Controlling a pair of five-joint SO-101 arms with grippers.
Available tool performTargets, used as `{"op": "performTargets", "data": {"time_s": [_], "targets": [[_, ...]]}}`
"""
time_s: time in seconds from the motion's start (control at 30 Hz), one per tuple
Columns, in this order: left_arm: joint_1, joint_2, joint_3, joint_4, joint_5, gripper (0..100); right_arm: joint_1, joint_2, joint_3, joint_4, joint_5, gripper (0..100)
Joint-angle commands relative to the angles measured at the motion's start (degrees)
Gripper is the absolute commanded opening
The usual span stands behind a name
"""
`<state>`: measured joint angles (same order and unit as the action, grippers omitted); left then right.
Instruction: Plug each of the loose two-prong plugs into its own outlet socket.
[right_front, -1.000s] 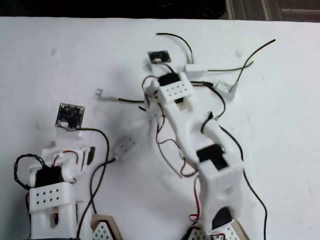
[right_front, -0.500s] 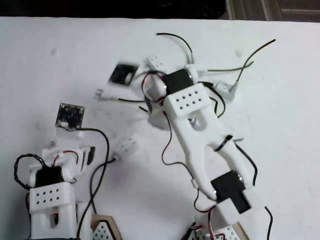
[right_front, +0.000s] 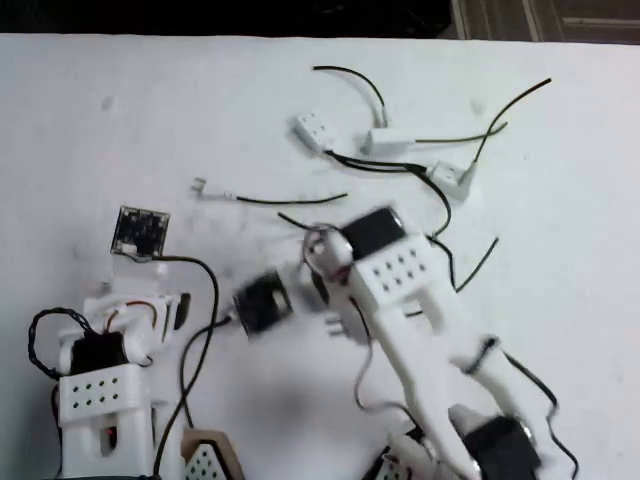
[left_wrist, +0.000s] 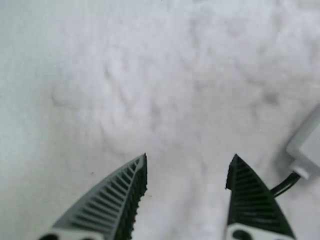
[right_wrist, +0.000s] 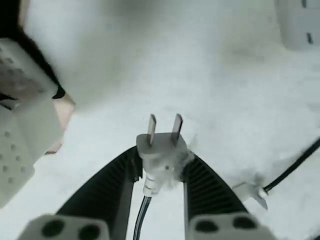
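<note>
1. White cloth (right_front: 120, 100) covers the table. Over the last second we see the right arm pull back from the far cluster of sockets toward its own base.
2. The right claw (right_wrist: 162, 159) now pinches a pale two-prong plug (right_wrist: 161, 145) by its body, prongs pointing ahead and cable trailing back between the fingers.
3. We judge the pick done and the insertion not yet. An outlet socket (right_wrist: 300, 20) lies ahead of that claw, well apart and off to one side.
4. The left claw (left_wrist: 187, 162) hangs spread over bare cloth, with a corded white block (left_wrist: 306, 145) just outside one finger.
5. Beyond the table's far edge we see dark floor (right_front: 540, 18).
</note>
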<state>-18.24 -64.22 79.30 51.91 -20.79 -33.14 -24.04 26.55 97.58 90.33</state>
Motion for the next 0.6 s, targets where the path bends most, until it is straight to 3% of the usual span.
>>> {"op": "performTargets", "data": {"time_s": [0.0, 0.2, 0.33, 0.43, 0.57], "targets": [[-0.2, -1.1, -0.2, -1.2, 0.4, 26, -0.6, -7.8, 6.0, 0.5, 8.4, 1.7], [-0.2, -1.1, -0.2, -1.2, 0.4, 26, -0.4, -11.3, 11.3, -0.1, 17.8, 1.7], [-0.1, -1.1, -0.2, -1.2, 0.4, 26, -0.3, -8.9, 11.5, -4.7, 20.1, 1.7], [-0.1, -1.1, -0.2, -1.2, 0.4, 26, -0.2, -5.7, 11.6, -10.2, 17.8, 1.8], [-0.1, -1.1, -0.2, -1.2, 0.4, 26, -0.2, -3.8, 11.4, -13.9, 5.7, 10.3]]}}
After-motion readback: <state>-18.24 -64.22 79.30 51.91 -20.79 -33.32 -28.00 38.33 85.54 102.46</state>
